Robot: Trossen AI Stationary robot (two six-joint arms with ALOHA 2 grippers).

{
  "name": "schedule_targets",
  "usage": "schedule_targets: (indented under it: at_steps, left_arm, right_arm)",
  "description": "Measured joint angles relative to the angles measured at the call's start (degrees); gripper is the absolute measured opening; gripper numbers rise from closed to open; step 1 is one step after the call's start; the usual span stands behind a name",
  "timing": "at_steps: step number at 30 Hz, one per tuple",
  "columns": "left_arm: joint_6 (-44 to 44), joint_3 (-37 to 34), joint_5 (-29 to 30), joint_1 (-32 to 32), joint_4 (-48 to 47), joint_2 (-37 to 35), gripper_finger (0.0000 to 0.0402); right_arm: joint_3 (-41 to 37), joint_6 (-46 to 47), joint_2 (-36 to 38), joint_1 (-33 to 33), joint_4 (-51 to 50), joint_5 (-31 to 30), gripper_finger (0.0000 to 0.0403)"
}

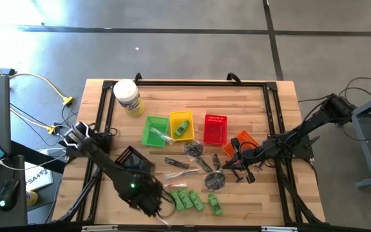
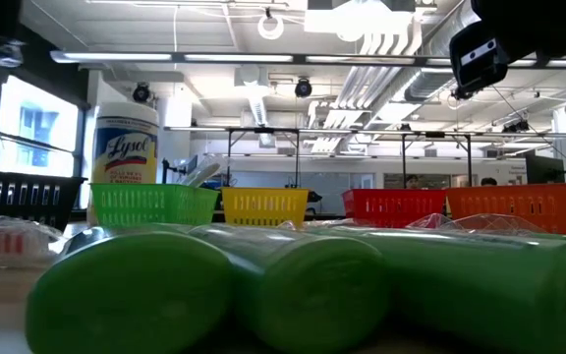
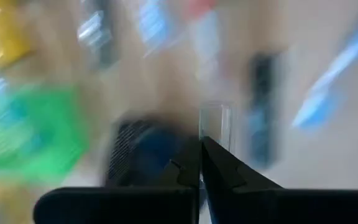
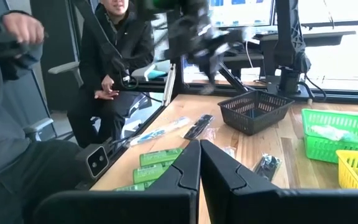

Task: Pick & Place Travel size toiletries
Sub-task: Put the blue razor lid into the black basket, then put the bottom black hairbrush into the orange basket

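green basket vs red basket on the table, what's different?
Colour first: the green basket is bright green, the red basket red. The green one holds a clear-wrapped item; nothing shows inside the red one from above. The green one sits next to the yellow basket, the red one apart from it. Both are small slotted rectangular baskets standing upright.

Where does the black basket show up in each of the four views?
High view: black basket left of centre, beside the left arm, left of the green tubes.
Low view: dark mesh at the far left edge, probably it.
Left wrist view: blurred, just behind the gripper fingers.
Right wrist view: centre right, with the green basket nearby.
Shared landmark: the green basket.
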State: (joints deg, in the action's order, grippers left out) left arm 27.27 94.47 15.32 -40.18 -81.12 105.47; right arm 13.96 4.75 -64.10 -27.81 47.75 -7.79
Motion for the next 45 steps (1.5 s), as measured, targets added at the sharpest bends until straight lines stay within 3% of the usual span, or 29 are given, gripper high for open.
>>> schedule_targets:
  at_steps: [5,10,18,24,31,45]
  left_arm:
    - [0.0,-3.6,1.5,5.2,-4.0,-3.0,0.0000]
    - [-3.2,-13.4,-6.0,9.6,1.2,-5.5,0.0000]
    - [-1.9,-26.3,-10.0,9.8,10.4,-12.5,0.0000]
    - [-4.1,-33.8,-13.3,9.9,15.1,-13.5,0.0000]
    - [-4.6,-35.2,-13.5,9.9,17.3,-13.5,0.0014]
    - [-9.6,-34.9,-13.1,13.9,17.4,-13.5,0.0110]
  right_arm:
    - [0.0,0.0,0.0,0.0,0.3,0.0,0.0002]
    - [0.0,0.2,0.0,0.0,-0.2,0.0,0.0002]
    - [0.0,1.1,0.0,0.0,-0.5,0.0,0.0002]
    - [0.0,1.1,0.0,0.0,-0.4,-0.2,0.0002]
    - [0.0,1.0,0.0,0.1,-0.4,-4.0,0.0002]
    - [0.0,-0.5,0.0,0.0,-0.4,-5.8,0.0002]
